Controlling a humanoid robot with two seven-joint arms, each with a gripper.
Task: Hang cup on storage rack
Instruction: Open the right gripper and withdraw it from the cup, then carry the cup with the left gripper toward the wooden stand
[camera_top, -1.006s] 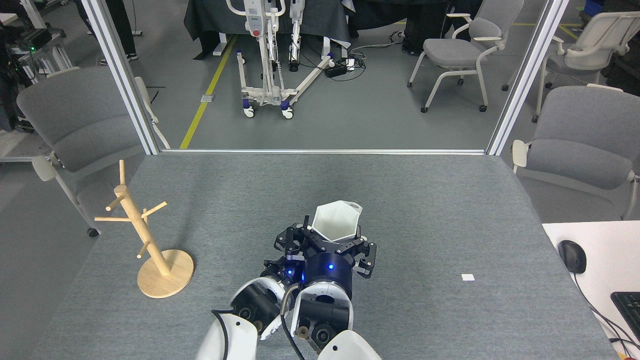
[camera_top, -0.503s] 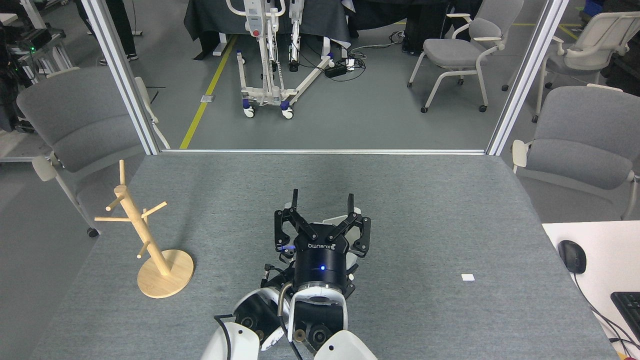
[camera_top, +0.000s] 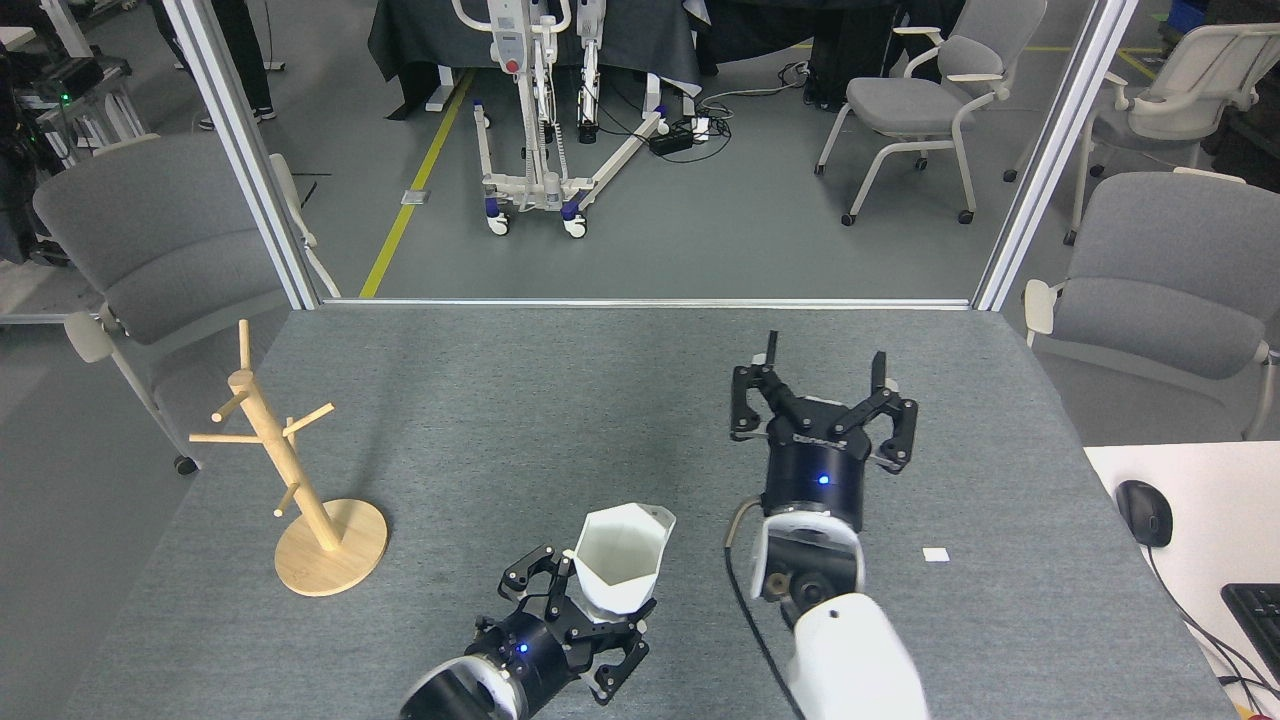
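The white faceted cup (camera_top: 622, 557) with its hexagonal rim is upright near the table's front centre, gripped at its base by my left gripper (camera_top: 598, 612), which is shut on it. My right gripper (camera_top: 822, 374) stands open and empty over the table, up and to the right of the cup, fingers spread and pointing away from me. The storage rack (camera_top: 290, 470), a light wooden pole with angled pegs on a round disc base, stands at the table's left side, well left of the cup, with nothing on its pegs.
A small white square (camera_top: 936, 555) lies on the grey table (camera_top: 560, 400) at the right. A white desk with a mouse (camera_top: 1144, 512) and keyboard (camera_top: 1258, 612) adjoins the right edge. Grey chairs (camera_top: 150, 250) flank the table; a metal frame post (camera_top: 1040, 160) stands at the far corner.
The two grippers have separated: the right one moved up and right, open. The left one drew back toward me and left, carrying the cup.
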